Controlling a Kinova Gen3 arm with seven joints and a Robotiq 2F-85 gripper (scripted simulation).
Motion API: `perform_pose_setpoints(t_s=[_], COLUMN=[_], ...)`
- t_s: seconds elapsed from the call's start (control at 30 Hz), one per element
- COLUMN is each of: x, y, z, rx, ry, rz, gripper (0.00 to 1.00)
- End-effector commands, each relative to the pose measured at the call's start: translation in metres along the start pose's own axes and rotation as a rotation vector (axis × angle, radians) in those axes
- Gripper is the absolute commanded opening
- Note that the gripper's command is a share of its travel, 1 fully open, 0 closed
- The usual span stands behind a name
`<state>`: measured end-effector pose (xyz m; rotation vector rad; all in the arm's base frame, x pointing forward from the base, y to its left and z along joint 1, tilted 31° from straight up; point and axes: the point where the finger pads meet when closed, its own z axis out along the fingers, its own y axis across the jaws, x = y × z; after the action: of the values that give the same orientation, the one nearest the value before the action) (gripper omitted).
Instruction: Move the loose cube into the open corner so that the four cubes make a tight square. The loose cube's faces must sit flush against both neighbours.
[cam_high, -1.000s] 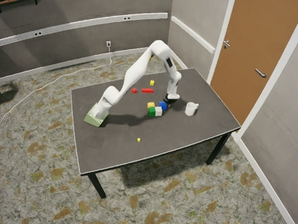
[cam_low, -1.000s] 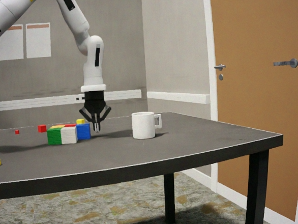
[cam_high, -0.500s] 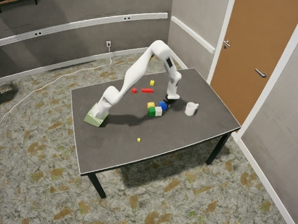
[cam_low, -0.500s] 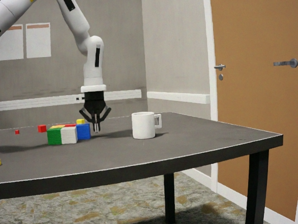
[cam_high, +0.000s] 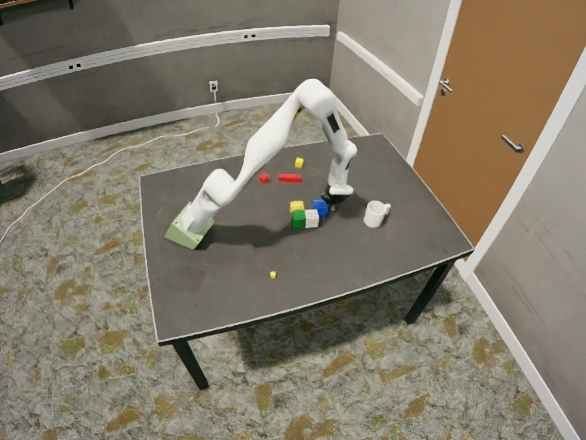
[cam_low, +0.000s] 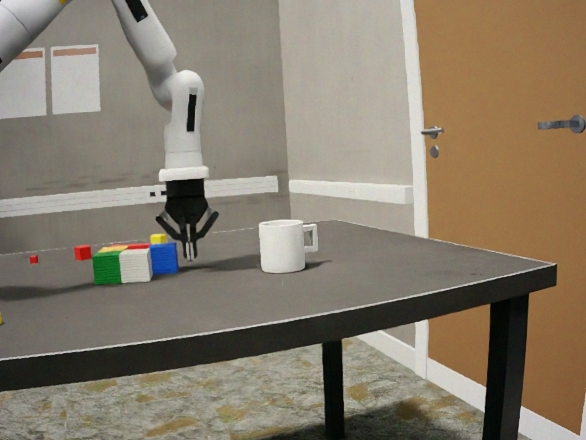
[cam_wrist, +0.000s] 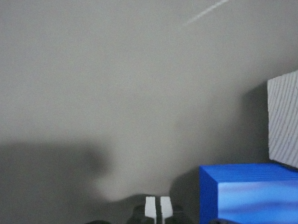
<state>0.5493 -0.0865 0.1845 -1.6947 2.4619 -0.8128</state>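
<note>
The loose blue cube (cam_high: 320, 207) (cam_low: 165, 259) (cam_wrist: 257, 200) stands behind and partly right of the white cube (cam_high: 312, 218) (cam_low: 136, 265) (cam_wrist: 286, 120). The green cube (cam_high: 299, 219) (cam_low: 106, 267) sits against the white cube's left side. The yellow cube (cam_high: 297, 206) (cam_low: 114, 248) sits behind the green one. In the top view a dark gap shows between yellow and blue. Whether blue touches white is unclear. My gripper (cam_high: 333, 207) (cam_low: 189, 257) (cam_wrist: 158, 207) is shut and empty, fingertips low beside the blue cube's outer right side, with a small gap in the wrist view.
A white mug (cam_high: 374, 215) (cam_low: 282, 247) stands right of the gripper. Behind the cubes lie a red bar (cam_high: 290, 178), a red block (cam_high: 264, 178) (cam_low: 82, 252) and a smaller yellow cube (cam_high: 299, 162) (cam_low: 158, 238). A tiny yellow cube (cam_high: 273, 274) lies near the front.
</note>
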Motion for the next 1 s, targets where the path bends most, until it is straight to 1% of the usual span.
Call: perform_pose_setpoints(t_s=[0.0,0.97], x=[-0.0003,-0.0006], y=[-0.0005,0.0054], z=[-0.0007,-0.0007], rx=[0.001,0.001], ry=[-0.001,-0.001], rz=[0.0,0.0], gripper=[0.1,0.1])
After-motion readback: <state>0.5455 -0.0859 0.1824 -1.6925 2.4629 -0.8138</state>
